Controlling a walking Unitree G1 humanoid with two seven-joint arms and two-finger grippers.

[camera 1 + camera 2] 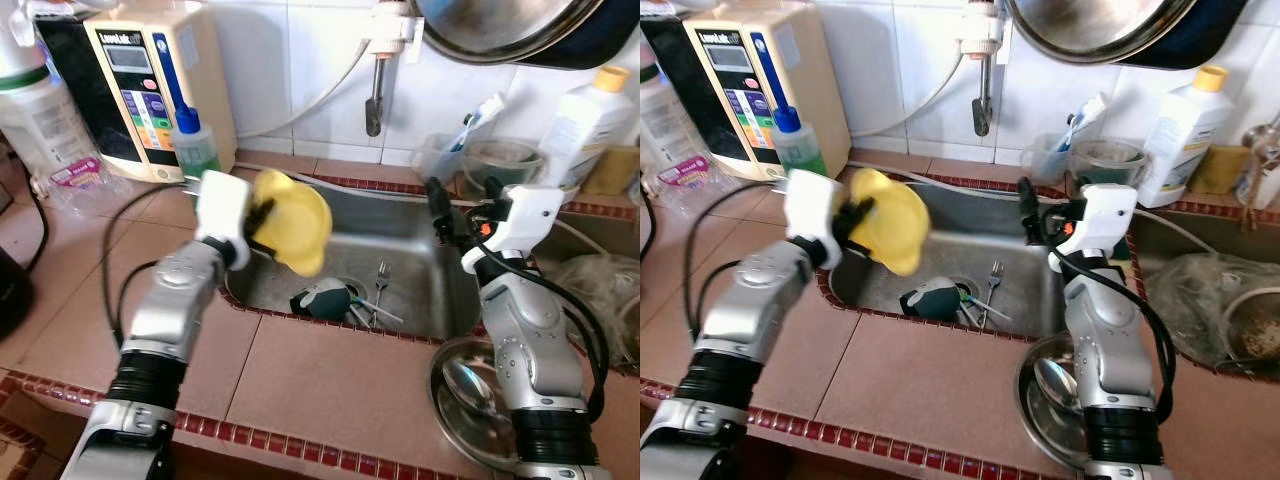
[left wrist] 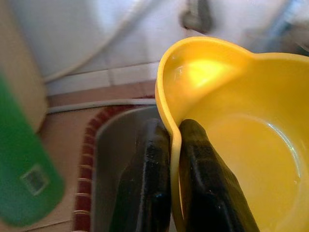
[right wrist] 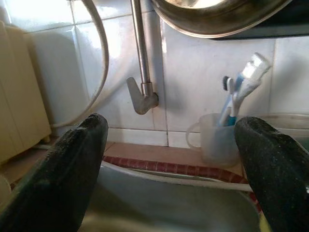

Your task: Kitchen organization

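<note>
My left gripper [image 1: 262, 222] is shut on the rim of a yellow plastic bowl [image 1: 293, 222], holding it tilted above the left side of the steel sink [image 1: 420, 262]. In the left wrist view one black finger [image 2: 147, 183] lies outside the bowl [image 2: 241, 130] wall and the other inside. My right gripper [image 1: 463, 212] hangs open over the sink's right edge with nothing between its fingers [image 3: 67, 164]. In the sink lie a dark, pale-topped object [image 1: 322, 298], a fork [image 1: 381, 285] and other cutlery.
A water purifier [image 1: 150, 80] and a blue-capped bottle [image 1: 192, 140] stand back left. Tap [image 1: 374, 95], toothbrush cup [image 3: 217, 137], white bottle [image 1: 590, 120] and glass bowl [image 1: 500, 160] line the back. A steel plate with a spoon [image 1: 470, 395] sits front right. A large steel pan [image 1: 500, 25] hangs overhead.
</note>
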